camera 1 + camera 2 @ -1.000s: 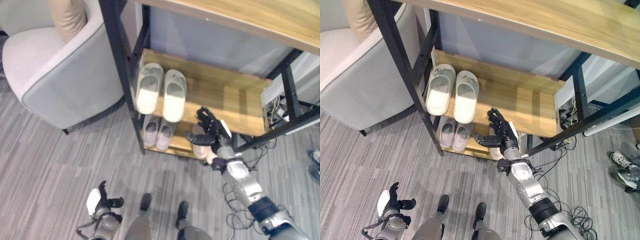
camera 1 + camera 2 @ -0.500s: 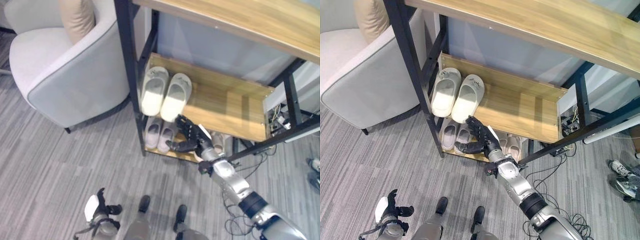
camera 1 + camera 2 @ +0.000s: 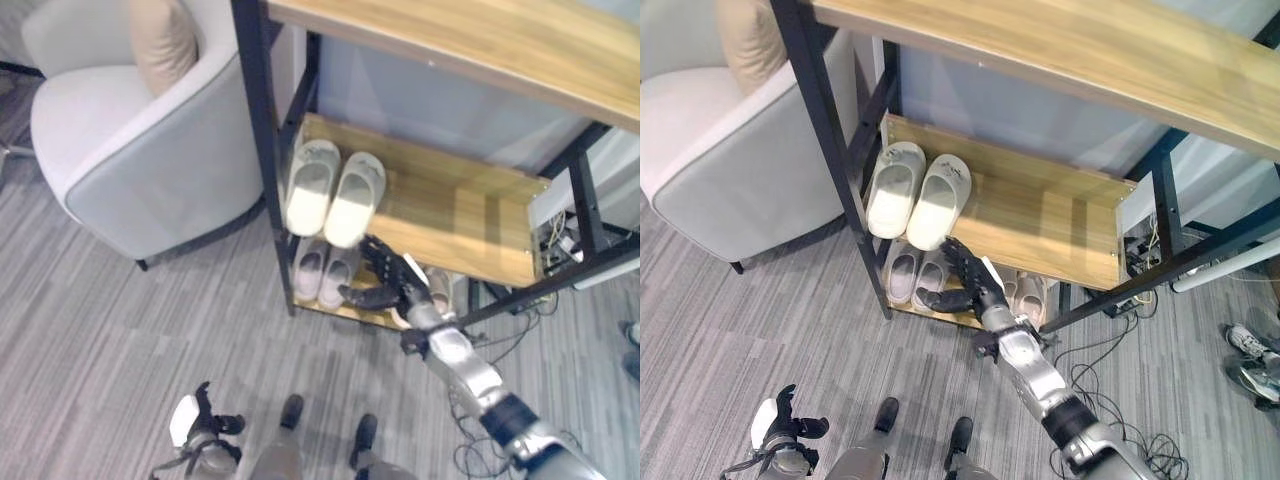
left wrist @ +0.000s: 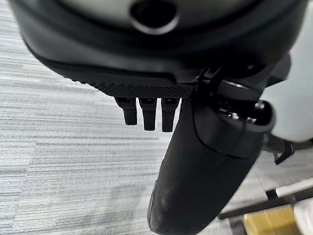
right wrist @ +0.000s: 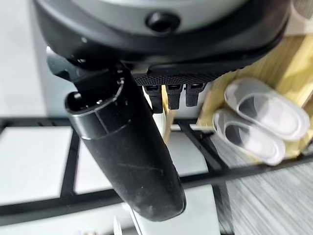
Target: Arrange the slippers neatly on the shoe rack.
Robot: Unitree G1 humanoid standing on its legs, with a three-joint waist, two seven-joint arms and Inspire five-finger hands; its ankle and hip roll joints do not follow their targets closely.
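Observation:
A pair of off-white slippers (image 3: 335, 190) lies side by side at the left end of the shoe rack's middle wooden shelf (image 3: 470, 215). On the bottom shelf a smaller grey pair (image 3: 325, 272) sits beneath them, seen also as the grey pair (image 5: 261, 117) in the right wrist view. A pinkish pair (image 3: 1030, 292) lies further right. My right hand (image 3: 385, 285) hovers open, fingers spread, in front of the bottom shelf between the grey and pinkish pairs, holding nothing. My left hand (image 3: 200, 420) hangs low over the floor, relaxed and empty.
A grey armchair (image 3: 130, 160) with a beige cushion (image 3: 165, 40) stands just left of the rack's black post (image 3: 262, 150). The rack's wooden top board (image 3: 450, 40) overhangs the shelves. A person's shoes (image 3: 1250, 350) show at the far right on the striped carpet.
My right hand has moved left and down, from the middle shelf's front edge to the front of the bottom shelf beside the grey pair. The camera has shifted a little. The right off-white slipper has turned, its near end shifting left towards the other.

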